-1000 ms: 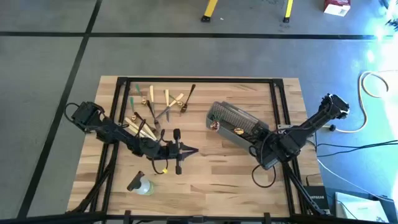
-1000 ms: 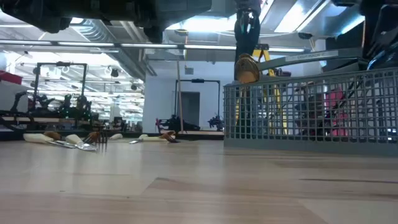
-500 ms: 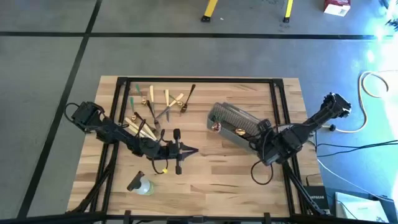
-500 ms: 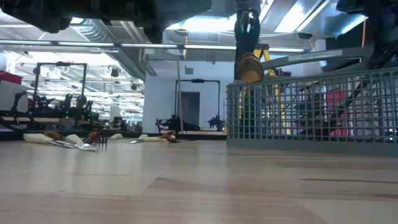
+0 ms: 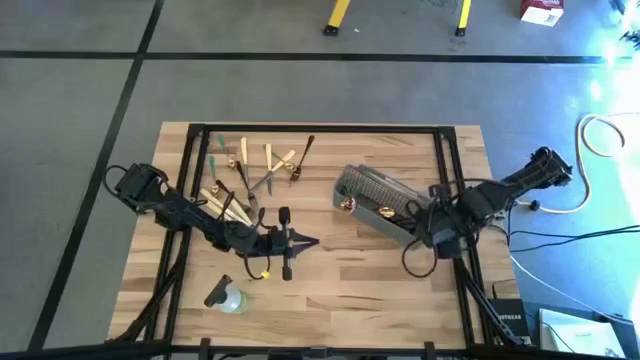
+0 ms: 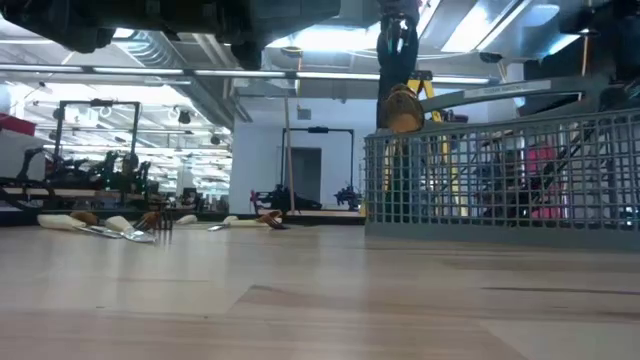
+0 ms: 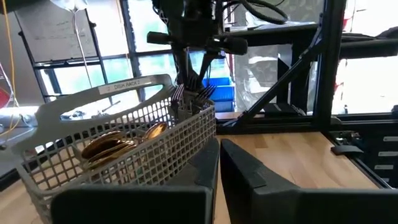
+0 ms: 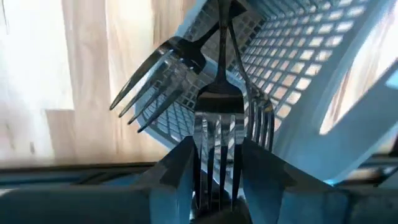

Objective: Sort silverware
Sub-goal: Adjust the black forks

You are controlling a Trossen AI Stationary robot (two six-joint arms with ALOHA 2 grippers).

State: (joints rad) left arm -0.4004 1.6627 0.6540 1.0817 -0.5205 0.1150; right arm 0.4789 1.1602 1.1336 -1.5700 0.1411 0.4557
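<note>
My right tool [image 8: 217, 186] is clamped on a fork [image 8: 217, 109], tines up, handle pointing down into the basket [image 5: 372, 192] right below. Only the wrist view shows that grip. My left tool [image 5: 300, 243], fingers nearly closed and empty, waits nearer the loose silverware [image 5: 250, 165] on the counter [image 5: 330, 280].

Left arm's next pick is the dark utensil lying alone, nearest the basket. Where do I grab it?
Probably mid-handle on the dark utensil, from straight above, with the left pincer turned across its slanted length. It lies flat and slim, with bare table on either side there.
</note>
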